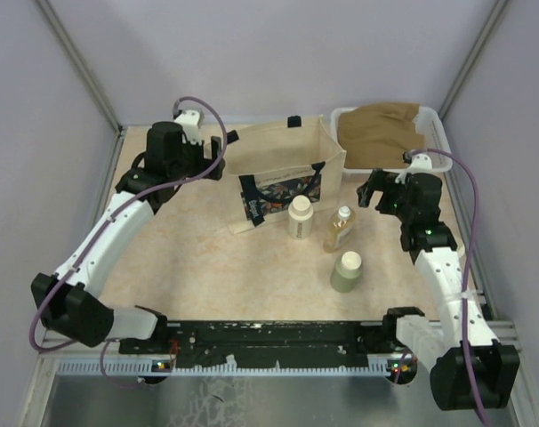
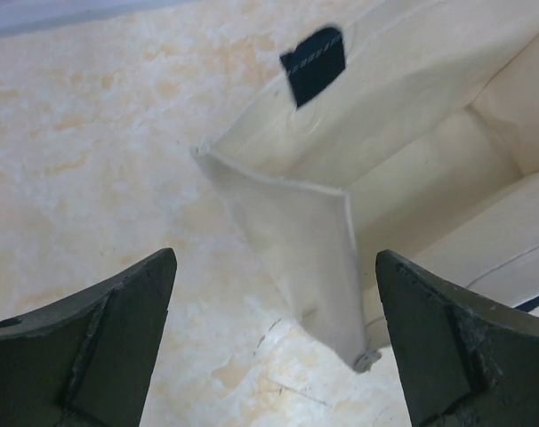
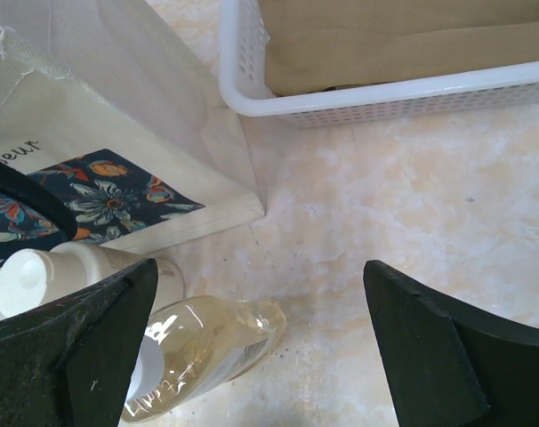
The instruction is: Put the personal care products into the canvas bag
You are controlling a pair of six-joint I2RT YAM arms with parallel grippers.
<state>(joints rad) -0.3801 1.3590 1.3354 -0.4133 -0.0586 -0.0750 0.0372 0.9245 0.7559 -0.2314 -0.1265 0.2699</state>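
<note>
Three bottles stand in a loose cluster on the table [image 1: 207,267], just in front of the one canvas bag [image 1: 283,173] and outside it. The cream bottle [image 1: 299,218] is nearest the bag's printed face. The amber-liquid bottle [image 1: 339,229] is just to its right. The olive-green cylinder [image 1: 346,271] is nearer the arms and apart from both. All three are upright, long axes vertical; the cream and amber ones have their white caps on top.

The bag stands with its mouth open upward. Its long axis runs left to right across the table, and its floral print faces the arms. At its right end sits one white perforated basket [image 3: 385,96] holding a folded brown cloth [image 1: 385,133].

There are two grippers, both spread wide and holding nothing. The left gripper [image 2: 274,294] is at the bag's left end corner. The right gripper [image 3: 259,294] hangs over the gap between bag, basket and the amber bottle.
</note>
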